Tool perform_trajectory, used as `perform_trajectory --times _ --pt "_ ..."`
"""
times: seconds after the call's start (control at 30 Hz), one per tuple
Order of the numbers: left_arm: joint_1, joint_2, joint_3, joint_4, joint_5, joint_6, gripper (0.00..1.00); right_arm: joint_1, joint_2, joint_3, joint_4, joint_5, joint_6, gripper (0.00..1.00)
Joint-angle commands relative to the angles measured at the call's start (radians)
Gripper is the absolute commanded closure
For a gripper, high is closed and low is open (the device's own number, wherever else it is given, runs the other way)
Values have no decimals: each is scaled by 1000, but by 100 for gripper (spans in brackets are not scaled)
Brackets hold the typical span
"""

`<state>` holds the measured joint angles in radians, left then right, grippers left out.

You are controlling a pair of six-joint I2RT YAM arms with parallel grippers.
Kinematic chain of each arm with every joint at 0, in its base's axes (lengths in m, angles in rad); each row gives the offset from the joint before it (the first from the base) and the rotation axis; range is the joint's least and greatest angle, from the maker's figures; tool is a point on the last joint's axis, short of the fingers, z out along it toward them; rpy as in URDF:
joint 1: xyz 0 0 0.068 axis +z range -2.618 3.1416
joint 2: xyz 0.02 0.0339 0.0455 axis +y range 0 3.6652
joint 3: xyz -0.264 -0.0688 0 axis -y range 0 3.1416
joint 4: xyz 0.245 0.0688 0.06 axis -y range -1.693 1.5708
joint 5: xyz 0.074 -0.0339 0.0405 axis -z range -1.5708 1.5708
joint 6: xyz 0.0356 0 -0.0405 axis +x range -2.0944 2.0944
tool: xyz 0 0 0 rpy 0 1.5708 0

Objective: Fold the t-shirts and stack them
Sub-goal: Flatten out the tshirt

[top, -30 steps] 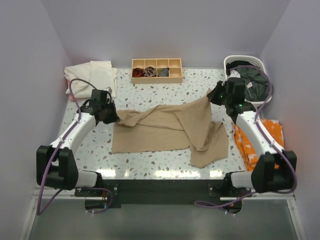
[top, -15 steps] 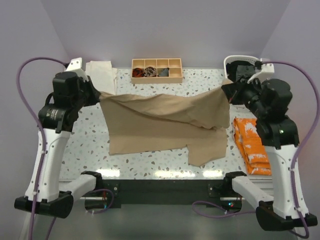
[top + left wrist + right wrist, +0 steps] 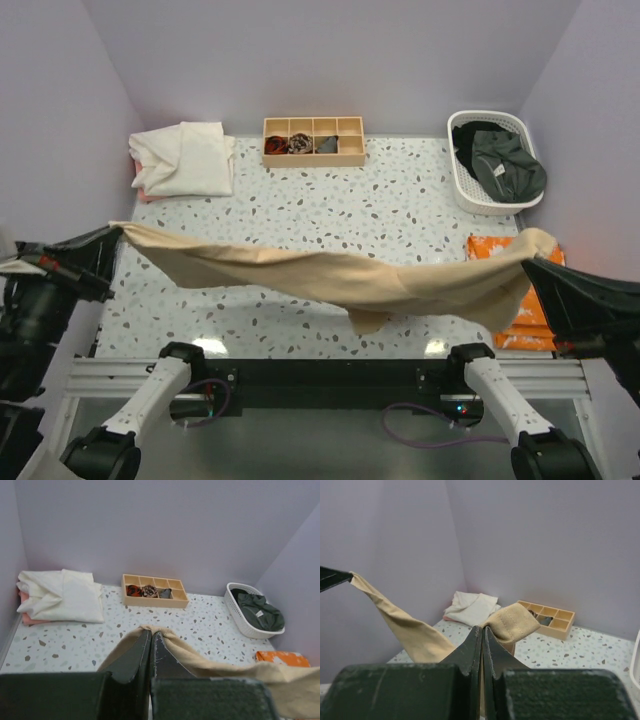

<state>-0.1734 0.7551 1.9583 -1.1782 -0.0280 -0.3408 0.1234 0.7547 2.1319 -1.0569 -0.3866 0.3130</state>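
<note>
Left gripper [image 3: 113, 233] pinches one end of the tan t-shirt [image 3: 330, 272], jaws closed flat on a small fold of cloth. The right gripper [image 3: 530, 262] is clamped the same way on the other end. The shirt hangs stretched between them above the near part of the table [image 3: 400, 205], sagging in the middle.

Each hold is thin, so pulling wider could probably slip a corner free. A loose flap droops at the near middle and may tuck under or catch the near table edge when the shirt is lowered.

Both arms sit close to the side walls, so little outward room remains. The right end hangs over a folded orange-and-white cloth [image 3: 490, 246]. Open tabletop lies farther in, bounded by the cream-white shirt pile [image 3: 185, 158] at far left, the wooden tray [image 3: 313, 158] at the far edge and the white basket [image 3: 468, 192] at far right.
</note>
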Motion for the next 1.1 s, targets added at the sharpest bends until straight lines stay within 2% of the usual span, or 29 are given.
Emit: perform_trajectory --times 0.0,0.1,0.23,0.33,0.4,0.5,0.53,0.57,0.6,0.67,0.83,0.93,1.07 --pt "-6 -13 76 -61 115 -58 100 -4 23 124 -141 -110 15 99" --pt "-8 -10 135 -93 149 -86 100 -4 26 166 -155 -113 21 98" --pt "-9 -3 151 -118 142 -105 100 -4 -3 23 -85 -71 21 98" --pt "-8 -22 15 -86 122 -119 100 -4 -25 -125 -4 6 12 97" --pt "-8 -69 -193 10 120 -130 100 -4 -32 -217 46 43 18 97" --pt "-8 -115 -486 161 146 -165 100 -4 -34 -476 153 107 41 97" --pt "-8 -122 -556 195 149 -182 100 -2 -34 -530 217 123 49 97" --pt "-9 -134 -690 262 131 -194 100 -2 -34 -582 250 135 64 97" --pt "-8 -137 -755 299 132 -205 100 -2 -23 -672 277 144 72 97" --pt "-8 -129 -908 395 120 -231 100 -4 -2 -748 357 158 81 96" --pt "-8 -48 -1107 566 39 -312 100 -2 161 -915 492 207 93 96" --pt "-8 54 -1145 686 -50 -334 100 -4 291 -980 604 255 118 96" --pt "0 307 -1150 875 -144 -349 100 -4 507 -980 705 305 117 96"
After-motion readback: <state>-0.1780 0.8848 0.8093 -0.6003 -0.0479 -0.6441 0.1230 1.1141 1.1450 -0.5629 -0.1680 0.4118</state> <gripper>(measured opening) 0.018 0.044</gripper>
